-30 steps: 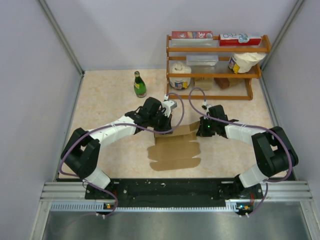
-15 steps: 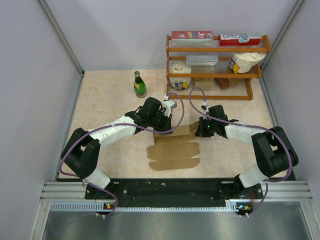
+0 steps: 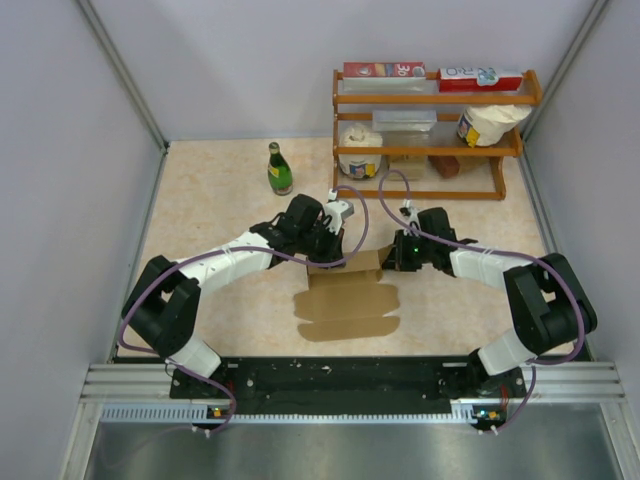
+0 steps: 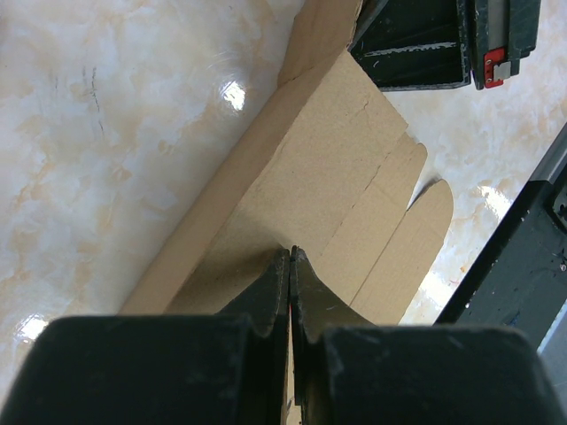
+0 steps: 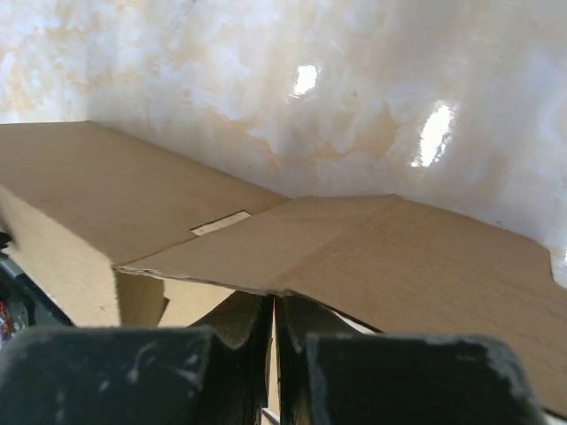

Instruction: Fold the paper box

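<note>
The paper box (image 3: pixel 348 300) is a plain brown cardboard sheet with rounded flaps, lying flat near the table's middle with its far strip raised. My left gripper (image 3: pixel 325 262) is shut at the middle of the far strip. In the left wrist view its tips (image 4: pixel 290 252) press on the cardboard (image 4: pixel 345 177) beside a crease. At the far right end my right gripper (image 3: pixel 392 262) is also shut. In the right wrist view its tips (image 5: pixel 273 299) sit under the edge of a lifted flap (image 5: pixel 399 257). I cannot tell whether cardboard is pinched in either gripper.
A green bottle (image 3: pixel 279 168) stands at the back left of the grippers. A wooden rack (image 3: pixel 430 150) with cartons, tubs and a jar fills the back right. Grey walls close both sides. A metal rail (image 3: pixel 350 378) runs along the near edge.
My right gripper has shifted slightly left and away, pushing the right end flap inward and up. The left gripper has stayed put.
</note>
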Action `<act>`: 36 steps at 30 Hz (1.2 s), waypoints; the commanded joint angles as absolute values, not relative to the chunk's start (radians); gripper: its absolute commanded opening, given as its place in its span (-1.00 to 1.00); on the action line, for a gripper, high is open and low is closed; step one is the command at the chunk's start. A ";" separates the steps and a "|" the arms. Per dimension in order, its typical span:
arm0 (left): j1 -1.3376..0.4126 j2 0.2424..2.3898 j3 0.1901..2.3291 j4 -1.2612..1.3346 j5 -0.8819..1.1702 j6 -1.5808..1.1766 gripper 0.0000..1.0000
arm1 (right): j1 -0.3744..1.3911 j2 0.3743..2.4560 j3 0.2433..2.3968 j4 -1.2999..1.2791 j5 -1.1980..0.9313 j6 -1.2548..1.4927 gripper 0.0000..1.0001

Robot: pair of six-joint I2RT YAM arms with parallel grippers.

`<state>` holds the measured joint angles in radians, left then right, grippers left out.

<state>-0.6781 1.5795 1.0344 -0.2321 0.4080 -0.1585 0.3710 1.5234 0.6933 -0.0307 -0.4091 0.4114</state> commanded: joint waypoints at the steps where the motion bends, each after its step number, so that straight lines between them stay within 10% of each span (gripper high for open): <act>1: -0.683 1.583 1.058 -0.212 0.422 -0.160 -1.00 | 0.380 1.509 0.684 0.071 -0.505 0.431 -1.00; 36: -0.681 1.580 1.055 -0.215 0.422 -0.160 -1.00 | 0.411 1.663 0.618 0.235 -0.500 0.505 -1.00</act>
